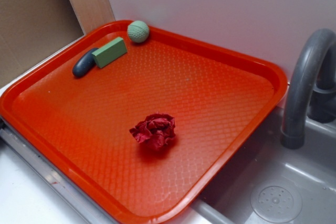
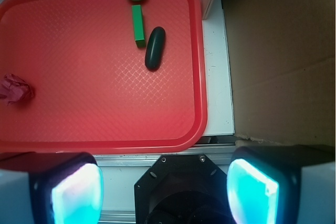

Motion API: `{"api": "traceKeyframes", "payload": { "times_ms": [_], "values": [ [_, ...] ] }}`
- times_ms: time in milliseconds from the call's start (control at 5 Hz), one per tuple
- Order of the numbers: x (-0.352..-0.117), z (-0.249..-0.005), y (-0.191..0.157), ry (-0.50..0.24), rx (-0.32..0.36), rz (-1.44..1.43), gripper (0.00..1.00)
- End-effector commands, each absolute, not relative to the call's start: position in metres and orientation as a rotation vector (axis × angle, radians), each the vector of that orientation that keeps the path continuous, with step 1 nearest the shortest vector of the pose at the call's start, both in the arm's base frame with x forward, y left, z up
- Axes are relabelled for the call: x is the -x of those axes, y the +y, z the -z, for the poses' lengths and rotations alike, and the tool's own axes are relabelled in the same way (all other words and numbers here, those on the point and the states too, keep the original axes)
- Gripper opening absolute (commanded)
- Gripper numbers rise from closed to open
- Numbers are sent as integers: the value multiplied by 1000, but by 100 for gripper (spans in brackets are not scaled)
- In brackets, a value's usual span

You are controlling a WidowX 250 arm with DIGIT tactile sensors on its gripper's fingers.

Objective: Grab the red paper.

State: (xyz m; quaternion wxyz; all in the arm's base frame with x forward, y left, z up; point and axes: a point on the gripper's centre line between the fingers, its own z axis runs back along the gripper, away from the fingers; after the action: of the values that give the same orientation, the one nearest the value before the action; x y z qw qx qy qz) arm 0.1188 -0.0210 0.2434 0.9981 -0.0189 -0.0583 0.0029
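Now the end effector [image 2: 165, 182] hangs spread wide off the tray [image 2: 197, 66], the red paper [image 2: 16, 88] well aside (mid-tray); misjudge that sideways reach and the fingers could close on nothing.

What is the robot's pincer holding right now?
Nothing. The pincer is open and empty, up above the tray's edge. The red paper lies untouched on the tray, far from it.
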Motion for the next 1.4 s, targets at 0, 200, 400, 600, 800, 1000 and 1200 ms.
{"api": "traceKeyframes", "payload": {
  "times_ms": [0,200,400,600,800,1000,1200],
  "values": [
    [-119,-243,-21,-117,38,-6,100],
    [-139,-253,-67,-177,-14,247,100],
    [-139,-261,-112,-238,-53,499,100],
    [-137,-257,-156,-299,-53,748,100],
    [-137,-236,-189,-334,-44,998,100],
    [-149,-202,-221,-354,-98,984,100],
    [-158,-170,-246,-322,-69,1020,100]
  ]
}}
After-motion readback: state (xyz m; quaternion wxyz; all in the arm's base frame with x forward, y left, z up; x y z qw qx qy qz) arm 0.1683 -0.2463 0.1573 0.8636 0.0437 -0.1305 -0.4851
